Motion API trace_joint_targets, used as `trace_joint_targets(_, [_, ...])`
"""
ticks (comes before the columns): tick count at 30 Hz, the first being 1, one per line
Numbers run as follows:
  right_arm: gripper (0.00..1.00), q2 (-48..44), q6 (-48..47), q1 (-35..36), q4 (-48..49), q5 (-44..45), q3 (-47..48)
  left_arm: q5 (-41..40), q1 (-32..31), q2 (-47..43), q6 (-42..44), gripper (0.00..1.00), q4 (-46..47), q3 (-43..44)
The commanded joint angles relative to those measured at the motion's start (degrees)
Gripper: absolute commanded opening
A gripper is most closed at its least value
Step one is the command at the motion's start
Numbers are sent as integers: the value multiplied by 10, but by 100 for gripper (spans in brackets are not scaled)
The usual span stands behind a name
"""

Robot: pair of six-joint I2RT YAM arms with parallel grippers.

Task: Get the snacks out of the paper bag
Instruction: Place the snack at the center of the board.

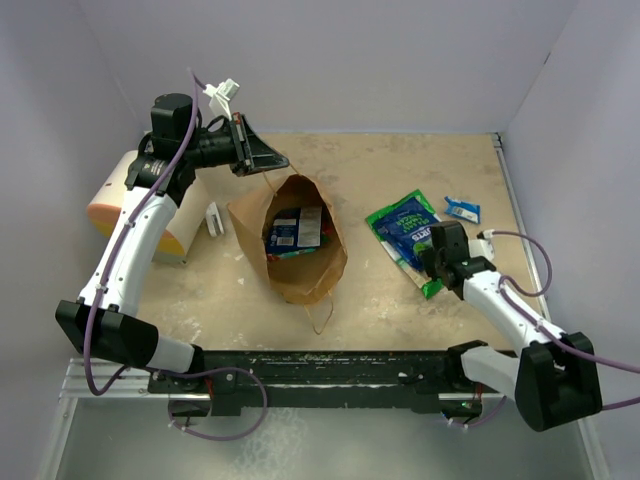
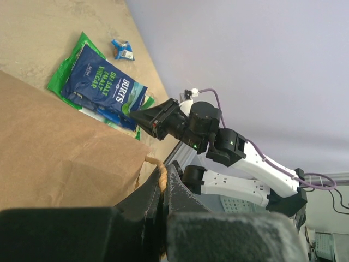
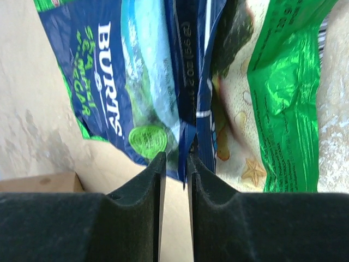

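Note:
The brown paper bag (image 1: 300, 262) stands at the table's middle with its mouth open. Inside it I see a dark blue packet (image 1: 285, 232) and a red one (image 1: 312, 226). My left gripper (image 1: 262, 158) is behind the bag, shut on its twisted paper handle (image 2: 157, 173). A dark blue Burts packet (image 1: 412, 226) lies on a green-white packet (image 1: 385, 240) right of the bag. My right gripper (image 1: 438, 252) sits low at their near edge. Its jaws (image 3: 176, 158) stand a narrow gap apart, with the blue packet's edge (image 3: 182, 82) at the tips. A small blue packet (image 1: 462, 209) lies farther right.
A cream cylinder with an orange end (image 1: 125, 205) lies at the far left beside the left arm. A small white block (image 1: 213, 218) stands between it and the bag. Walls close the back and both sides. The bag's second handle (image 1: 320, 318) hangs toward the near rail.

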Motion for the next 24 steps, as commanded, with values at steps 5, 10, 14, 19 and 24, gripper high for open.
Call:
trace_joint_targets(5, [42,-89,-128,-2,-69,-32,30,7,1,-23,1,0,33,4])
trace_joint_targets(10, [59,-140,-334,-2,12,-70,50,7,1,-22,1,0,32,5])
trace_joint_targets(14, [63,-140,-519,-2,44,-141,89,6,1,-25,1,0,31,5])
trace_joint_targets(19, [63,-126,-747,-1,73,-283,136,1,1,-29,1,0,29,3])
trace_joint_targets(24, [62,-134,-807,23,141,-481,157,-2,1,-38,-5,0,32,-4])
